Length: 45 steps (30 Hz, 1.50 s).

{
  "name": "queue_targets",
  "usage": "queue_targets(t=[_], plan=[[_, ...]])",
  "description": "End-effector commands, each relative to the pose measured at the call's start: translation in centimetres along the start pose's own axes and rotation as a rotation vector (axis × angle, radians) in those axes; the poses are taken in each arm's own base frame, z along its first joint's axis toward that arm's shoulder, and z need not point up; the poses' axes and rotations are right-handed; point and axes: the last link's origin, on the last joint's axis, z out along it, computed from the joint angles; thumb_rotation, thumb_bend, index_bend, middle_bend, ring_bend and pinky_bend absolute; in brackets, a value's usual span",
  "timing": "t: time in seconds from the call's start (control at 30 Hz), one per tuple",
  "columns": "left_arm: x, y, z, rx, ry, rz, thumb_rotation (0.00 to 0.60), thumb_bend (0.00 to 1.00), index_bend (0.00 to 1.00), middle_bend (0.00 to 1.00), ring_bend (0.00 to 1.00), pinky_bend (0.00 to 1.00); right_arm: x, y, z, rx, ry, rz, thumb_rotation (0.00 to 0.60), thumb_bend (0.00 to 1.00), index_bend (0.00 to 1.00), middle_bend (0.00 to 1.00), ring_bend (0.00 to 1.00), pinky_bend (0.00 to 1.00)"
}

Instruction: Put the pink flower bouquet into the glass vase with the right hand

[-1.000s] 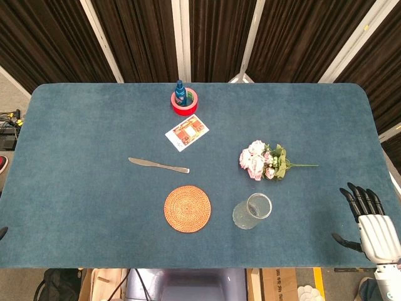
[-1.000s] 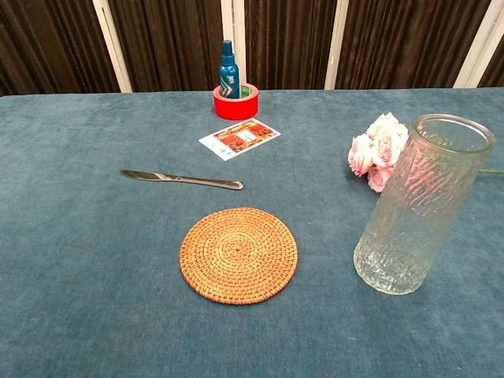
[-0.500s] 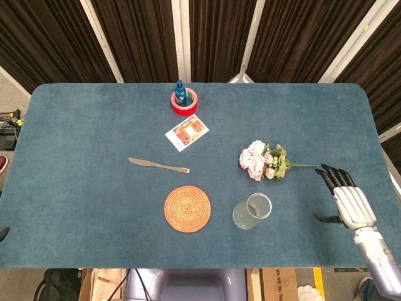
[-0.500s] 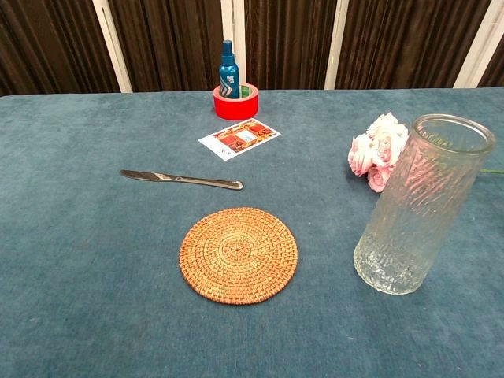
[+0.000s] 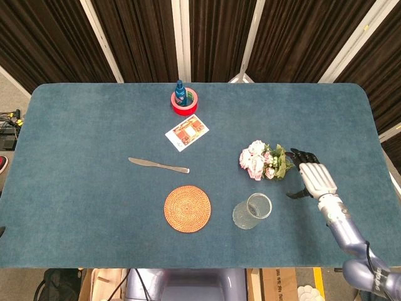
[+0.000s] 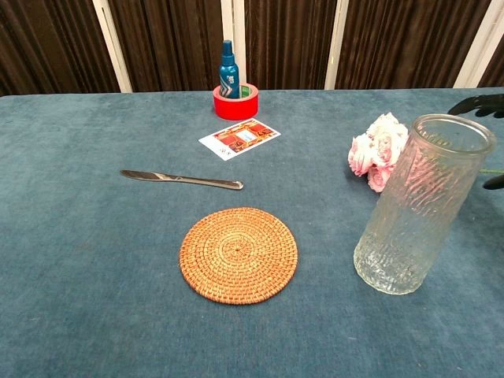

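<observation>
The pink flower bouquet [image 5: 260, 161] lies on its side on the blue table, blooms to the left, green stem running right under my hand. In the chest view the pink flower bouquet [image 6: 375, 153] is partly hidden behind the vase. The glass vase [image 5: 252, 211] stands upright and empty just in front of it; in the chest view the glass vase [image 6: 420, 204] fills the right side. My right hand [image 5: 311, 176] hovers over the stem end with its fingers spread, holding nothing; only the dark fingertips [image 6: 477, 105] show at the chest view's right edge. My left hand is out of sight but for a dark fingertip at the head view's left edge.
A round woven coaster [image 5: 187, 209] lies left of the vase. A table knife [image 5: 158, 165] lies further left. A picture card [image 5: 187, 133] and a red tape roll with a blue bottle in it [image 5: 184, 100] sit towards the back.
My right hand has moved from the table's front right corner down, left and towards the back, reaching the bouquet's stem. Its fingertips have entered the chest view. Nothing else moved.
</observation>
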Motion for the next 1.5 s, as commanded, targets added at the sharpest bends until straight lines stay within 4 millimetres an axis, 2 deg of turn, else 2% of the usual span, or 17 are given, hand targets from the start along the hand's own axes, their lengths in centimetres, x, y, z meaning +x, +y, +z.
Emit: queue_targets(t=[0.03,0.27,0.53,0.73,0.97,1.3,1.4,1.5], plan=[[0.0,0.1,0.0,-0.001,0.000,0.002,0.600,0.21,0.12,0.00,0.00,0.05,-0.2,-0.9,1.7,-0.010,-0.016,0.021,0.600,0.13,0.10,0.04,0.00,0.00],[-0.1,0.1,0.0,0.004,0.002,0.014,0.600,0.21,0.12,0.00,0.00,0.05,-0.7,-1.9,3.9,-0.033,-0.037,0.013,0.600,0.13,0.10,0.04,0.00,0.00],[-0.3,0.2,0.2,0.018,0.004,0.029,0.600,0.21,0.12,0.00,0.00,0.05,-2.2,-2.7,6.0,-0.054,-0.071,0.018,0.600,0.13,0.10,0.04,0.00,0.00],[-0.5,0.4,0.2,0.018,0.003,0.042,0.600,0.21,0.12,0.00,0.00,0.05,-3.3,-4.2,7.1,-0.039,-0.087,0.007,0.600,0.13,0.10,0.04,0.00,0.00],[-0.7,0.4,0.3,0.025,0.002,0.049,0.600,0.21,0.12,0.00,0.00,0.05,-3.3,-5.5,8.4,-0.035,-0.040,-0.047,0.600,0.13,0.13,0.08,0.03,0.00],[-1.1,0.8,0.4,0.022,-0.014,0.061,0.600,0.21,0.12,0.00,0.00,0.05,-3.6,-5.1,10.2,-0.091,-0.032,-0.131,0.600,0.13,0.15,0.08,0.06,0.00],[-1.2,1.0,0.4,0.014,-0.019,0.062,0.600,0.21,0.12,0.00,0.00,0.05,-3.7,-4.9,10.3,-0.100,-0.037,-0.130,0.600,0.13,0.19,0.12,0.11,0.00],[-1.3,1.1,0.3,0.011,-0.024,0.064,0.600,0.21,0.12,0.00,0.00,0.05,-3.7,-4.9,10.3,-0.097,-0.035,-0.121,0.600,0.14,0.32,0.25,0.22,0.00]])
